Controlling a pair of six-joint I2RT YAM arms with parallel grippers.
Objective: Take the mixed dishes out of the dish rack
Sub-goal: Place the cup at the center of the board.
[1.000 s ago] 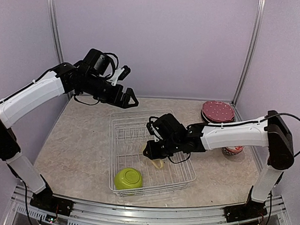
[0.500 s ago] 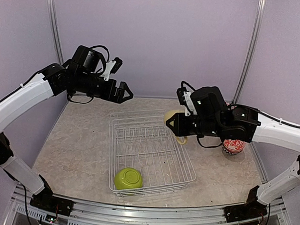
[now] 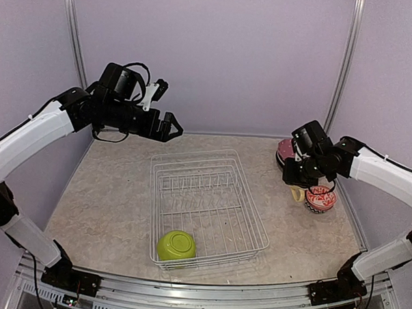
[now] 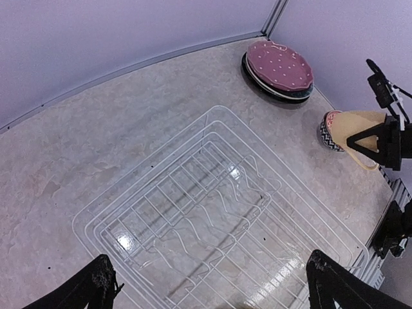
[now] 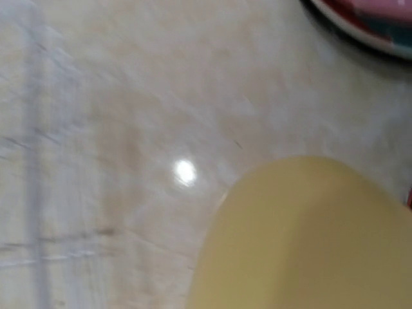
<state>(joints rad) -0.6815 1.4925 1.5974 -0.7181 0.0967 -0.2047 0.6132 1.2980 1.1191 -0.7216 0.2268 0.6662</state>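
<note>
- The table (image 3: 108, 191) carries everything. The unloaded dishes gather on the stretch under and around the right gripper (image 3: 295, 180), probably because that arm reaches it most easily.
- The dish rack (image 3: 192, 156) sits below and ahead of the left gripper (image 3: 169, 129), and well off to the left of the right one. Its plate prongs hold nothing.
- A stack of plates (image 3: 287, 148), a pink dotted one on top, lies flat just beyond the right gripper — piled, it seems, to save room.
- The lime green bowl (image 3: 175, 245) rests in the rack's near corner, far from both grippers. It looks mouth-down, as if for draining, and it is the one dish I can see left to unload.
- The red-white bowl (image 3: 320, 200) stands upright just to the right of the right gripper.
- The pale yellow mug (image 3: 297, 194) hangs low over the table between plates and bowl, likely about to be set down. Whether it touches the bowl I cannot tell.
- The right gripper pinches the mug; which part it grips is hidden.
- The left gripper's fingers are spread wide and hold nothing — apparently it is waiting out of the way.
</note>
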